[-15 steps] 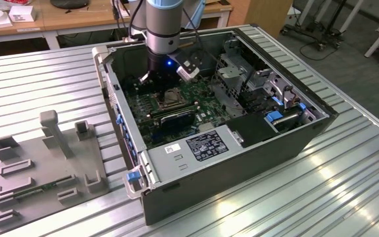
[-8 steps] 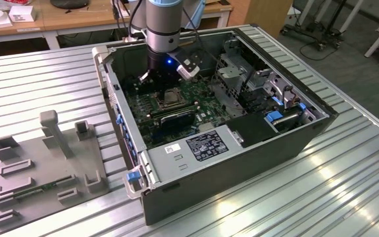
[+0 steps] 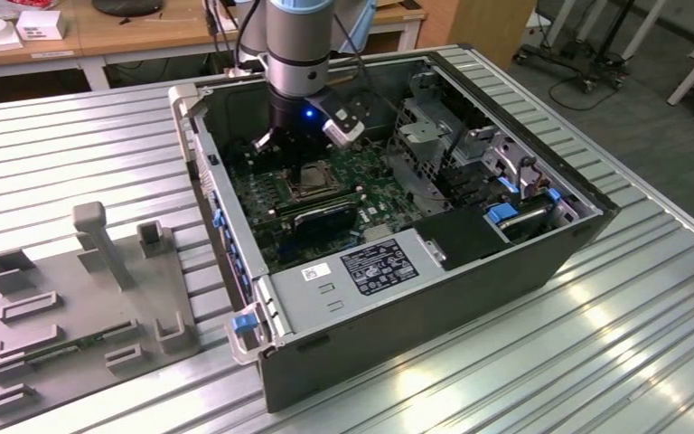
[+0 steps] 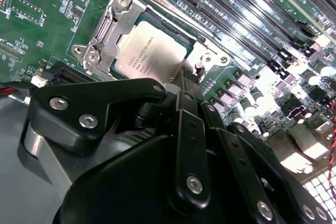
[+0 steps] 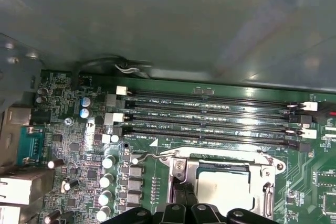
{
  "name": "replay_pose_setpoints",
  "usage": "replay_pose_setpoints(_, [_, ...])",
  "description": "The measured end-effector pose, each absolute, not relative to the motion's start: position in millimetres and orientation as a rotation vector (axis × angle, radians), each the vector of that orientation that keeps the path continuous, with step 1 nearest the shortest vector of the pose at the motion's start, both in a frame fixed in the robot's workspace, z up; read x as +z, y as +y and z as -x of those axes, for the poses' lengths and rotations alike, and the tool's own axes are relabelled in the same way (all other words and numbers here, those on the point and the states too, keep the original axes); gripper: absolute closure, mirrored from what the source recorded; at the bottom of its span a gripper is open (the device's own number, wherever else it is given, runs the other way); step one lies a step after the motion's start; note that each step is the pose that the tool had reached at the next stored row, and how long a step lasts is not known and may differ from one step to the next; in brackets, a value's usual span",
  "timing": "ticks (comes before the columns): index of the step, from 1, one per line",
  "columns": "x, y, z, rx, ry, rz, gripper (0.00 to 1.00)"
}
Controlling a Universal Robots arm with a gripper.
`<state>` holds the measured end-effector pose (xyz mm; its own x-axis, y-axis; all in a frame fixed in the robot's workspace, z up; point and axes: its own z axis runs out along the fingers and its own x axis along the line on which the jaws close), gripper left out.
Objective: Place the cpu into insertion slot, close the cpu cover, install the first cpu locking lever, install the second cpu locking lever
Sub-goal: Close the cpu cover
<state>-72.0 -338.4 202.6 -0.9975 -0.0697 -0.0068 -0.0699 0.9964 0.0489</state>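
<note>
My gripper reaches down into the open computer case, and my black fingers are pressed together, pinching nothing that I can make out; their tips sit right at one edge of the insertion slot, though I cannot tell whether they touch the metal. The cpu already lies flat in that slot, its dull silver face up; the cpu cover is folded down over it, its frame lying around the chip so that the face shows through the square window. In the first wrist view a thin wire locking lever runs beside the socket on the side toward the long black memory slots, its hooked end standing off the corner; I cannot tell whether it is latched. The green circuit board spreads all round the socket. In the exterior view the case stands on a ribbed metal table, and a grey fixture tray lies close beside it, toward the exterior view's left.
</note>
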Motion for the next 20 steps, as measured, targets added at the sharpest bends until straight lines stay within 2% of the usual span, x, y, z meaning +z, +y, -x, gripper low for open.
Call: replay_pose_setpoints(20, [196.6,-339.7,72.1,0.076,3.134,0.109,0.90])
